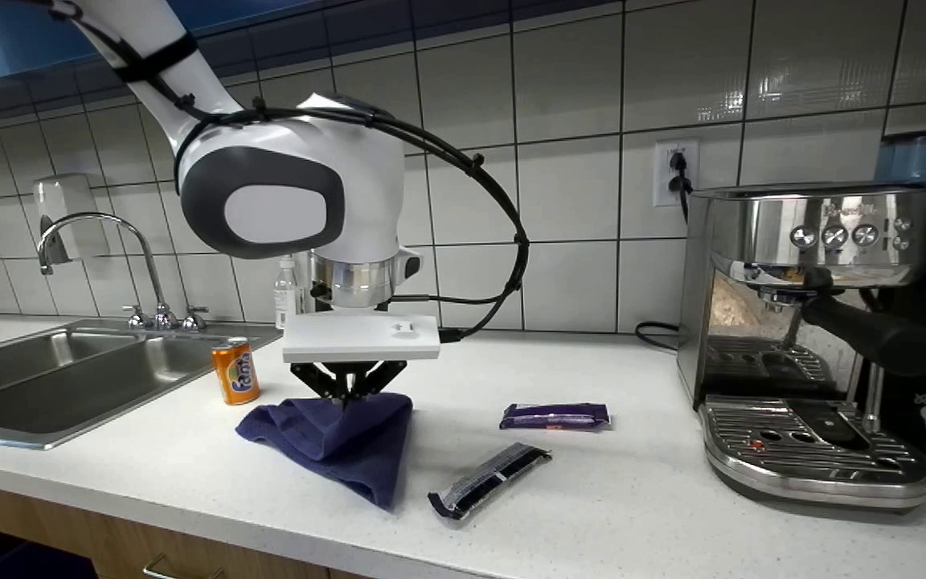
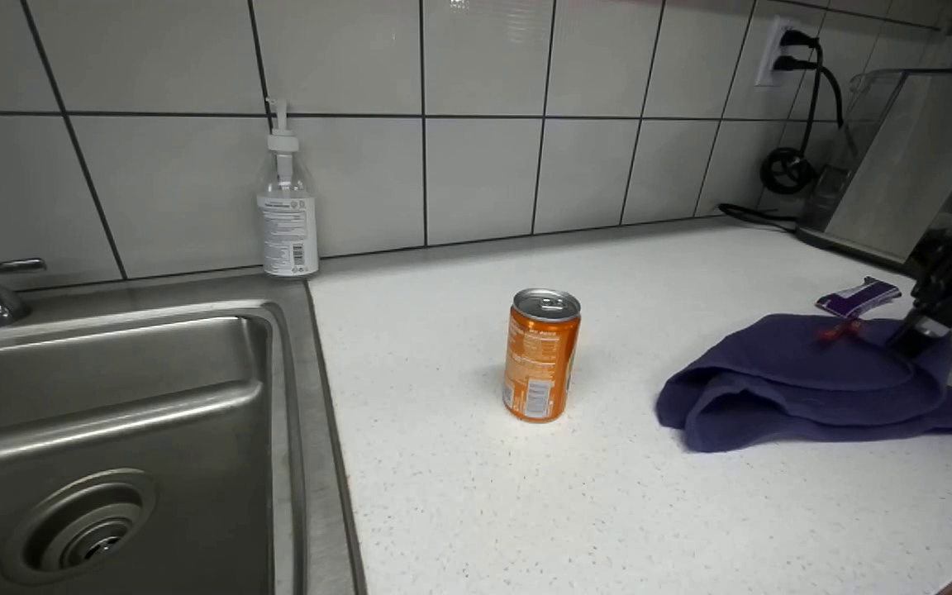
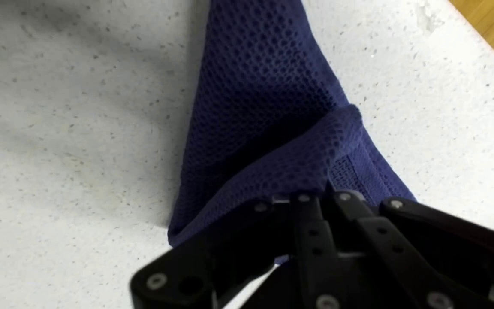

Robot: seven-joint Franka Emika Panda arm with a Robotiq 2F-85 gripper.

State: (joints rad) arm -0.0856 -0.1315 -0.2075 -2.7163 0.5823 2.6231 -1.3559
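White tiles (image 1: 567,193) rise behind a speckled counter (image 1: 608,507). On it, directly under the end effector (image 3: 325,196), lies a purple-blue cloth (image 1: 342,442), one fold pinched between the nearly meeting fingers (image 3: 324,274); in the wrist view its longer stretch runs ahead of them. Toward the sink (image 2: 319,463) an orange can (image 1: 236,371) stands apart; opposite lie a purple wrapper (image 1: 555,416) and a black-and-silver wrapper (image 1: 491,480).
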